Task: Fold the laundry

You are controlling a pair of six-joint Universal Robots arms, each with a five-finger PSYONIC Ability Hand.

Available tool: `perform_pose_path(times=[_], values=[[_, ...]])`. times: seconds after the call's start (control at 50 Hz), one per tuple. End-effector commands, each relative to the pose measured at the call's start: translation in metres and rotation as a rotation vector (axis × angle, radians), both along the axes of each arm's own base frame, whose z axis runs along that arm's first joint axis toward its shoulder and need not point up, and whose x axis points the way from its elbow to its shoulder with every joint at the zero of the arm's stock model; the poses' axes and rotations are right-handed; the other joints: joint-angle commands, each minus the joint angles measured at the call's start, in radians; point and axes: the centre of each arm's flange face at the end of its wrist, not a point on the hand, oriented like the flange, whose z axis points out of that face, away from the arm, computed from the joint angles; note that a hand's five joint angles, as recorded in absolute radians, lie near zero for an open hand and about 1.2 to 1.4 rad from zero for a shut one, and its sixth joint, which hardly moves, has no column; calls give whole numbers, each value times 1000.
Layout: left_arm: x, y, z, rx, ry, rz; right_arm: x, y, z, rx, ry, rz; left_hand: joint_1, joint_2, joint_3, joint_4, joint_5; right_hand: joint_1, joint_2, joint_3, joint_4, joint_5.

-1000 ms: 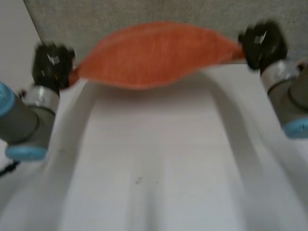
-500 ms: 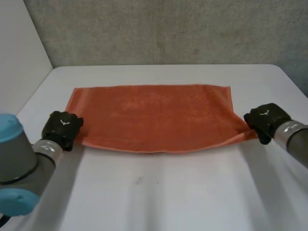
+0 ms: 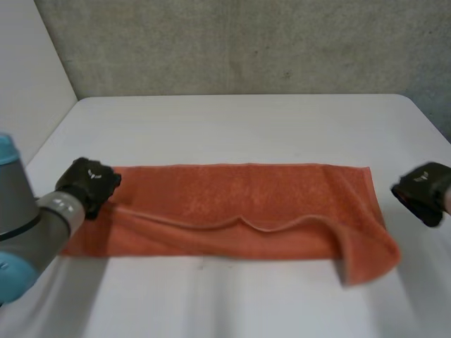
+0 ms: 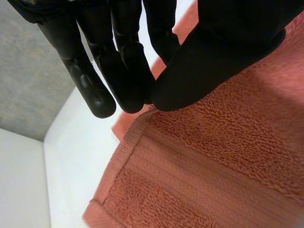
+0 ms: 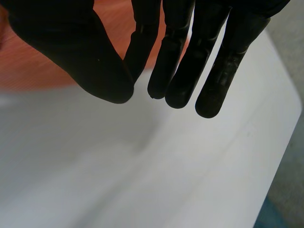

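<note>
– One orange terry towel (image 3: 246, 204), folded lengthwise into a long band, lies across the middle of the white table (image 3: 239, 127). Its far long edge is straight. The upper layer's near edge wavers, and the right near corner flops out past the rest.

– Room around it?

– Plenty. Bare table runs from the towel's far edge to the grey wall (image 3: 246, 42), a narrower strip lies on the near side, and there is open table beyond the right end.

– And the hands?

– The black left hand (image 3: 88, 184) is at the towel's left end, by the hemmed corner. Whether it grips the cloth I cannot tell. The black right hand (image 3: 423, 191) hovers over bare table near the right end, apart from the towel. Its fingers (image 5: 213, 71) are straight, the thumb a little off them, holding nothing.
</note>
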Motion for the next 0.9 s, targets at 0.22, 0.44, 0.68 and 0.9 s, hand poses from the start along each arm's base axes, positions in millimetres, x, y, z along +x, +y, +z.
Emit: perform_pose_path(times=[0.22, 0.44, 0.68, 0.9], values=[[-43, -99, -27, -295, 80, -41, 67, -84, -34, -361, -149, 20, 189, 179, 180, 179, 183, 427, 214, 207, 202, 225], [-59, -78, -32, -266, 82, -89, 72, -52, -25, -284, -195, -15, 189, 179, 180, 179, 183, -103, -316, -323, -328, -305], [-57, -72, -25, -272, 86, -88, 68, 33, -29, 15, -513, -134, 189, 179, 180, 179, 183, -596, -809, -816, -821, -799], [-56, -71, -25, -268, 86, -86, 65, 82, -50, 117, -542, -110, 189, 179, 180, 179, 183, -588, -800, -808, -812, -790]])
